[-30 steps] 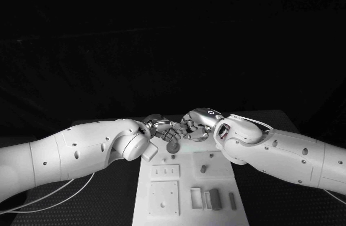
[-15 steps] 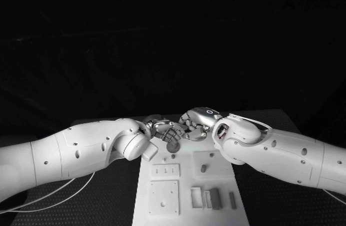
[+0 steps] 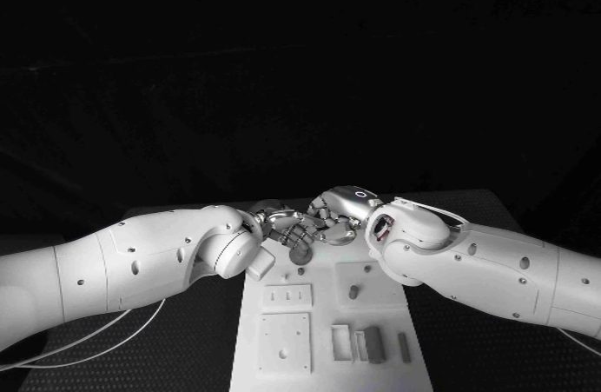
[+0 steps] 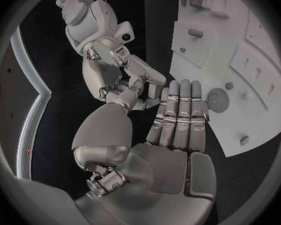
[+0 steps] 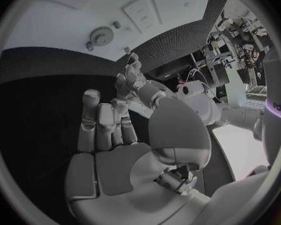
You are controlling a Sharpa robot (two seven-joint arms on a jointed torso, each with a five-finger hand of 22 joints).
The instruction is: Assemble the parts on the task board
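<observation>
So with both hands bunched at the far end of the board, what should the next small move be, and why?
Probably close the left hand on the small grey piece the right hand holds out: its fingers hover beside it holding nothing, and the right hand still has hold of the piece.

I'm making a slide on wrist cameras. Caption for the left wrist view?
Left hand, open and empty, meets the right hand beside the board, where a gear lies.

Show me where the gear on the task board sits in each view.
Head view: the gear lies at the task board's far end, right by the left hand.
Left wrist view: the gear lies on the board, just past that hand's fingertips.
Right wrist view: the gear lies on the board, well beyond the right hand.
Shared landmark: the three-slot plate.
</observation>
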